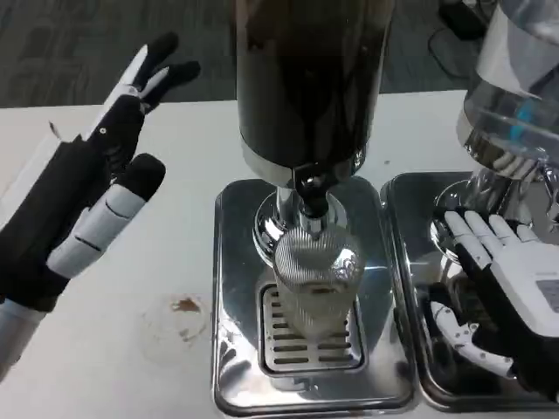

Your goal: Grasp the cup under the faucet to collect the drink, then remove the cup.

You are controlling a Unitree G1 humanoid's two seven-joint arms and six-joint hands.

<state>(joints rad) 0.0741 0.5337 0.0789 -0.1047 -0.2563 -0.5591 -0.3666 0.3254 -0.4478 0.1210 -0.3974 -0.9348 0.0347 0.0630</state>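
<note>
Ribbed clear plastic cup (314, 279) sits on the steel drip tray (236, 262) grate, directly under the dark dispenser's faucet (307, 188). Left hand (83, 205) raised, fingers spread, empty; right hand (511, 288) spread over the neighbouring tray, empty. Suggest wrapping the cup mid-body, keeping it upright.

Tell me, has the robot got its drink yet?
Not yet. The cup already stands on the tray under the tap. The left hand is open in the air beside the machine, holding nothing. Still left: grasp the cup, fill it, take it away.
</note>
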